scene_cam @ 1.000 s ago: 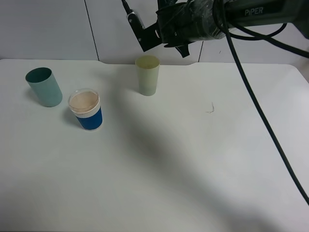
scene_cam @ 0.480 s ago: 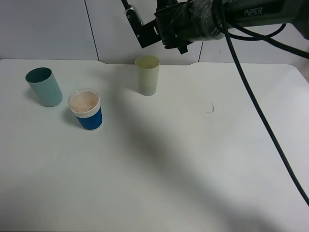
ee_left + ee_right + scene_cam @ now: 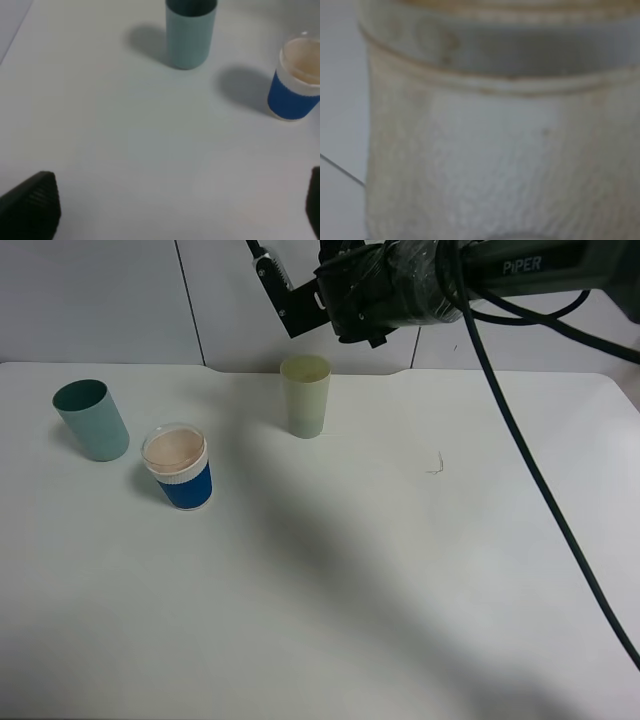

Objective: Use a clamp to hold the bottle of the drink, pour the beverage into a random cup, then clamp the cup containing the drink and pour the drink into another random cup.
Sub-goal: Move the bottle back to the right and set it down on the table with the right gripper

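The bottle (image 3: 490, 150) fills the right wrist view as a blurred translucent wall with a ridged neck; my right gripper (image 3: 276, 286) is shut on it, high at the back above the pale yellow-green tumbler (image 3: 305, 395). The bottle itself cannot be made out in the high view. That tumbler stands upright at the table's rear centre. The short blue cup (image 3: 179, 468) with a white band stands left of centre with pale brown beverage (image 3: 175, 448) inside. In the left wrist view the blue cup (image 3: 294, 82) also shows, and my left gripper (image 3: 172, 212) stands wide open over bare table.
A dark teal tumbler (image 3: 91, 420) stands at the far left, just behind the blue cup, and shows in the left wrist view as the teal tumbler (image 3: 189, 32). A small dark mark (image 3: 436, 462) lies on the white table (image 3: 400, 580). A black cable (image 3: 540, 480) hangs across the right.
The right arm has crept slightly up and to the left above the yellow-green tumbler. The cups have not moved.
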Tool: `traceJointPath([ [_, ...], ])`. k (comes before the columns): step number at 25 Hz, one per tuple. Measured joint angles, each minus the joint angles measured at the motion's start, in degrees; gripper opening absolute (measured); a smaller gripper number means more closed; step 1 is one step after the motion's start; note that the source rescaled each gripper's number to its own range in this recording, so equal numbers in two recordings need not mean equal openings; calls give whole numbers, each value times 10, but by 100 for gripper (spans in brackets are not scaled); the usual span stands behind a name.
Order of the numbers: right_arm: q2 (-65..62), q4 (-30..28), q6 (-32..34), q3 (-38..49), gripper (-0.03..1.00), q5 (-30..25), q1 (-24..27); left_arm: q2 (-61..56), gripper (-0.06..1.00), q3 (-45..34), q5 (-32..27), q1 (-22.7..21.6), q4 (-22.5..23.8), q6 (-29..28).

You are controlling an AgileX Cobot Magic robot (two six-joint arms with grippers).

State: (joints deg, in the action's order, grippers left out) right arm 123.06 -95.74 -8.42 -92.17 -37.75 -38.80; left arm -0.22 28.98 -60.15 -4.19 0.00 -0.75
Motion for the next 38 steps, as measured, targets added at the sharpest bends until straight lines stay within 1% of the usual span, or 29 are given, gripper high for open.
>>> traceJointPath([
  [19,0,31,-27,0,0,0,0,0,100,0,0,0,0,0],
  [23,0,53,-25,0,0,0,0,0,100,0,0,0,0,0],
  [25,0,70,-14,0,0,1,0,0,100,0,0,0,0,0],
  [27,0,83,13,0,0,3,0,0,100,0,0,0,0,0],
  [31,0,114,106,0,0,5,0,0,100,0,0,0,0,0],
  [34,0,145,173,0,0,7,0,0,100,0,0,0,0,0],
  [38,-7,204,232,0,0,12,4,0,100,0,0,0,0,0],
])
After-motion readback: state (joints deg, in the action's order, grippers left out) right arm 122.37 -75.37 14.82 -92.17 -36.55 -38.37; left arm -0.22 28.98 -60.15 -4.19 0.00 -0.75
